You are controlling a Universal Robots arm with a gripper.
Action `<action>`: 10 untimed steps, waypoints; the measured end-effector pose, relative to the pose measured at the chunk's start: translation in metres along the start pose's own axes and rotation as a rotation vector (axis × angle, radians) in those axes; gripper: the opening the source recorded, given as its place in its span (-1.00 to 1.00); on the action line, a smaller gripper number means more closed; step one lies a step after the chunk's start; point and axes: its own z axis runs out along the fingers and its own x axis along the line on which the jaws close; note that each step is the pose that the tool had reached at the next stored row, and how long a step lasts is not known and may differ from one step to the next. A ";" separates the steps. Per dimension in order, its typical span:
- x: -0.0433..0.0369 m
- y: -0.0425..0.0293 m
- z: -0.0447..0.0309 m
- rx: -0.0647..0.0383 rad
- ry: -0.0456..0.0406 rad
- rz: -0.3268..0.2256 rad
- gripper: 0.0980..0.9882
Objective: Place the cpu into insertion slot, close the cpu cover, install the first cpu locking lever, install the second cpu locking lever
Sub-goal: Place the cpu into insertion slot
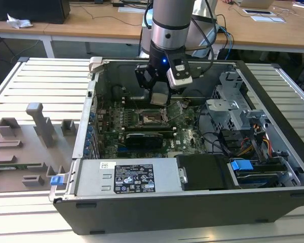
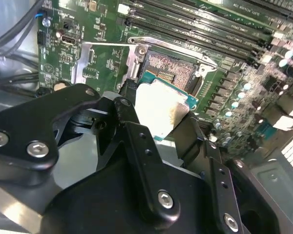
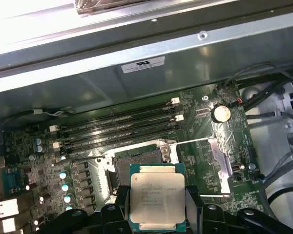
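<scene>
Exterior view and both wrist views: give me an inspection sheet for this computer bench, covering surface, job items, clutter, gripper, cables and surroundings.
Surface: slatted metal table bearing an open computer case.
Job's things: cpu held above the insertion slot, not seated; cpu cover swung open beside the slot.
Clutter: grey fixture blocks on the table at the exterior view's left.
Gripper: gripper shut on the cpu, fingers on two opposite edges.
Cables: coloured wire bundle inside the case at the exterior view's right; black cables beside the board.
Surroundings: wooden desks behind the table.
</scene>
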 end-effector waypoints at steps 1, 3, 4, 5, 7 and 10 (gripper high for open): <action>0.0000 0.0000 0.0001 -0.001 -0.0022 0.026 0.00; 0.0000 0.0000 0.0002 -0.001 -0.0056 0.065 0.00; 0.0000 0.0000 0.0002 -0.002 -0.0073 0.084 0.00; 0.0000 0.0000 0.0002 -0.002 -0.0088 0.102 0.00; 0.0000 0.0000 0.0003 -0.003 -0.0124 0.143 0.00; 0.0000 -0.0001 0.0004 -0.004 -0.0184 0.213 0.00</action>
